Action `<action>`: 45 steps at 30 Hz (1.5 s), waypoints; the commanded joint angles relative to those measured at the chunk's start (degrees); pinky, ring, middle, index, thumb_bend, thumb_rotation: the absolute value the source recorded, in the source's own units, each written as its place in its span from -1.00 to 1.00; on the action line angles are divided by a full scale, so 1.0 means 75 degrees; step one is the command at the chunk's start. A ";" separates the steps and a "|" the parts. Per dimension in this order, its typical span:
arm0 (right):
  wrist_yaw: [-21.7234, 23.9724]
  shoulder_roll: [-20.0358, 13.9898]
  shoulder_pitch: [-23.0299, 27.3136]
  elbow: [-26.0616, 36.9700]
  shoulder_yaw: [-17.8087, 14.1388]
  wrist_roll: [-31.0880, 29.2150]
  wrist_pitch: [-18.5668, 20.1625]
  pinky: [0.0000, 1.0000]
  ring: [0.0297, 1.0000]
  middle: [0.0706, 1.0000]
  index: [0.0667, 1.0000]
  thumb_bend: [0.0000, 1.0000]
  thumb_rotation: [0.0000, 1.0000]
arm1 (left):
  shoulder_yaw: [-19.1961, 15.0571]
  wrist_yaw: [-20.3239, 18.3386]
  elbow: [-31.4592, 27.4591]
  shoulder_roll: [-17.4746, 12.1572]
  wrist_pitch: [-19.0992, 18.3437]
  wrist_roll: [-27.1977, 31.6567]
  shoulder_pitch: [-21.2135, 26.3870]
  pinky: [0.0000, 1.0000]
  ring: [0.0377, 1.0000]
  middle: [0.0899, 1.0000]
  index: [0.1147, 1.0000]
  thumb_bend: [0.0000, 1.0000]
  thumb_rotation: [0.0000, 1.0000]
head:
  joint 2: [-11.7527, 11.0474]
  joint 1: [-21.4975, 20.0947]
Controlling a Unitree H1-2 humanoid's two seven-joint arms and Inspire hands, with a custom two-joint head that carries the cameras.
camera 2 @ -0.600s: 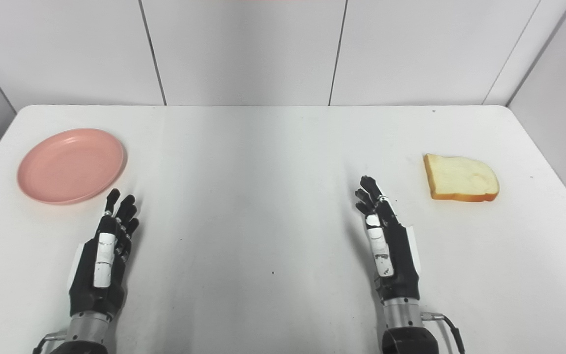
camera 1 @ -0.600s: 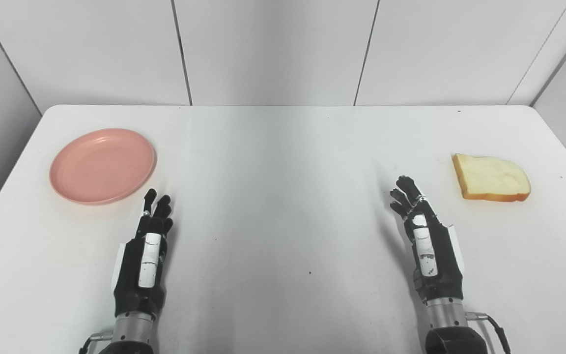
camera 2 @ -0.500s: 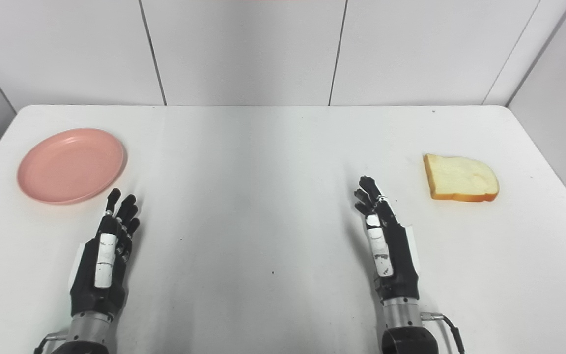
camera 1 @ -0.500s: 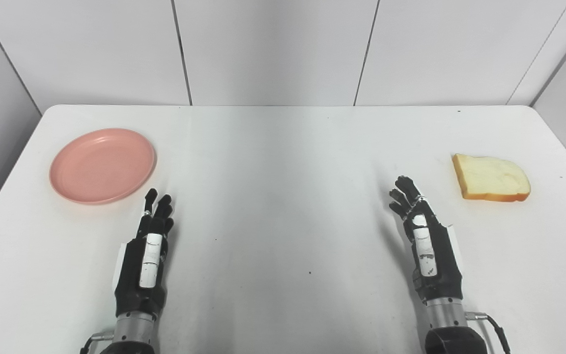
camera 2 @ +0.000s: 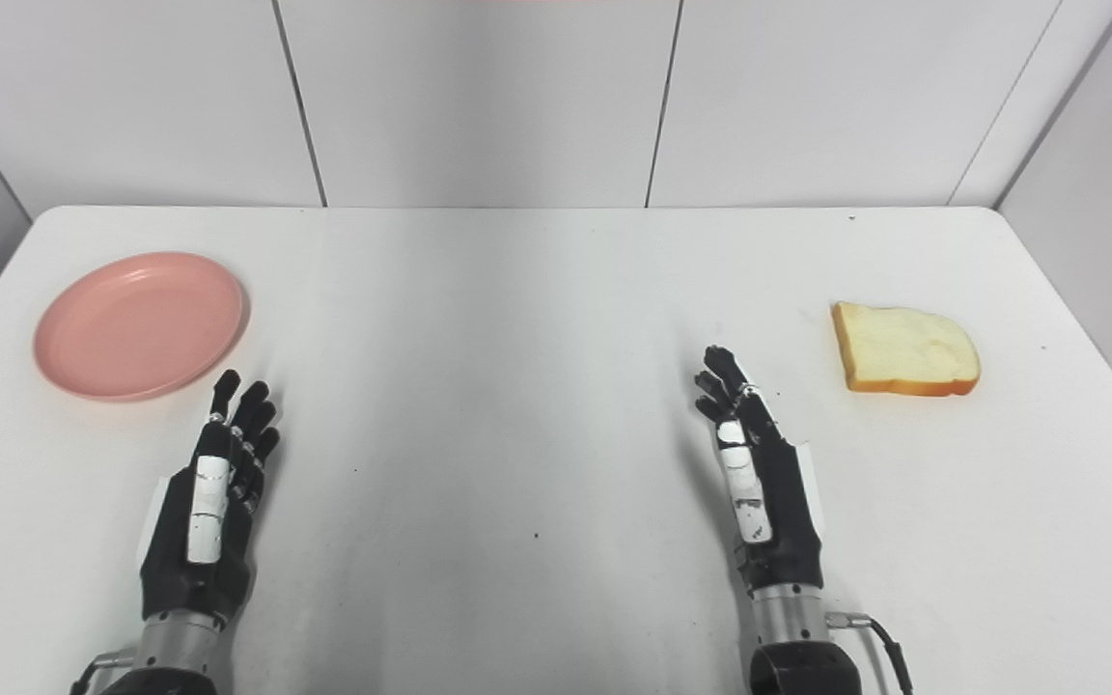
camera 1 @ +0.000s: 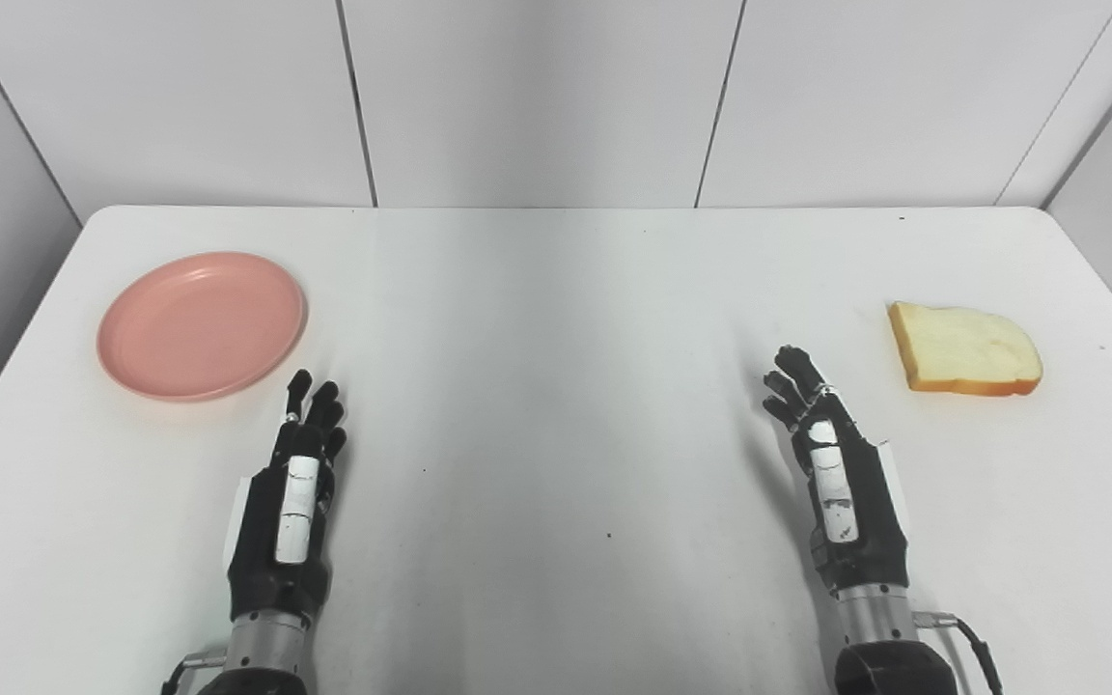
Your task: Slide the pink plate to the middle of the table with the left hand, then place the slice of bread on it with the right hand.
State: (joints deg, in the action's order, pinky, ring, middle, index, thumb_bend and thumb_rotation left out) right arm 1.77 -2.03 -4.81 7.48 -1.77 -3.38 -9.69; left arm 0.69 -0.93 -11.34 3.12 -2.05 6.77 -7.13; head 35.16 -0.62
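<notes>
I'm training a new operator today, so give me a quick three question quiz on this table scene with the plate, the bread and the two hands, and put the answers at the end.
1. True or false: the plate already sits in the middle of the table.
2. Which hand is nearer the bread: A, the left hand, or B, the right hand?
3. Fill in: both hands are open and hold ____.

Key:
1. False; it lies on the table's left side, just beyond the left hand and apart from it.
2. B; the bread lies flat on the right side, clear of the hand.
3. Nothing.
</notes>
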 commanded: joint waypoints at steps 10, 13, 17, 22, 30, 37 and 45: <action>0.0277 -0.0207 -0.0037 -0.1134 -0.0085 -0.0342 -0.0759 0.80 0.80 0.83 0.73 0.69 0.89 | 0.0237 0.0106 0.0343 0.0244 0.0485 -0.0334 0.0080 1.00 0.97 0.92 0.96 0.62 0.72 | -0.0556 0.0873; 0.0366 -0.0311 0.0015 -0.1414 -0.0200 -0.0482 -0.0947 0.80 0.79 0.82 0.72 0.67 0.89 | 0.0312 0.0194 0.0567 0.0367 0.0626 -0.0466 0.0108 1.00 0.97 0.93 0.96 0.62 0.71 | -0.0691 0.1063; 0.0508 -0.0504 0.0108 -0.1808 -0.0330 -0.0712 -0.1147 0.81 0.79 0.83 0.72 0.67 0.89 | 0.0430 0.0287 0.0893 0.0535 0.0909 -0.0759 0.0176 1.00 0.97 0.93 0.97 0.57 0.71 | -0.0919 0.1397; 0.0578 -0.0675 0.0184 -0.2154 -0.0410 -0.0857 -0.1347 0.79 0.78 0.82 0.72 0.65 0.92 | 0.0545 0.0385 0.1191 0.0644 0.1242 -0.1118 0.0251 1.00 0.97 0.93 1.00 0.48 0.75 | -0.1162 0.1727; 0.0615 -0.0724 0.0238 -0.2426 -0.0389 -0.0974 -0.1471 0.82 0.81 0.84 0.71 0.67 0.94 | 0.0573 0.0391 0.1271 0.0673 0.1401 -0.1130 0.0243 1.00 0.99 0.95 1.00 0.34 0.80 | -0.1444 0.1955; 0.0677 -0.0527 0.0272 -0.2535 -0.0267 -0.0962 -0.1561 0.83 0.80 0.84 0.71 0.67 0.95 | 0.0267 0.0335 0.0261 0.0536 0.1163 -0.0561 0.0261 1.00 0.97 0.94 1.00 0.60 0.79 | -0.1613 0.1748; 0.0616 -0.0310 0.0363 -0.2784 -0.0147 -0.0776 -0.1805 0.81 0.81 0.84 0.70 0.61 0.96 | -0.0634 0.0133 0.0093 -0.0330 0.1223 0.0198 0.1429 1.00 0.97 0.94 0.99 0.76 0.69 | -0.1859 0.1389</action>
State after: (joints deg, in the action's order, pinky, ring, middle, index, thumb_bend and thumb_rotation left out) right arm 6.17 -7.77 3.66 -3.87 -4.33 -9.47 -21.36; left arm -2.90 1.25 -9.59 2.73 4.87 6.68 -1.86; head 21.18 9.76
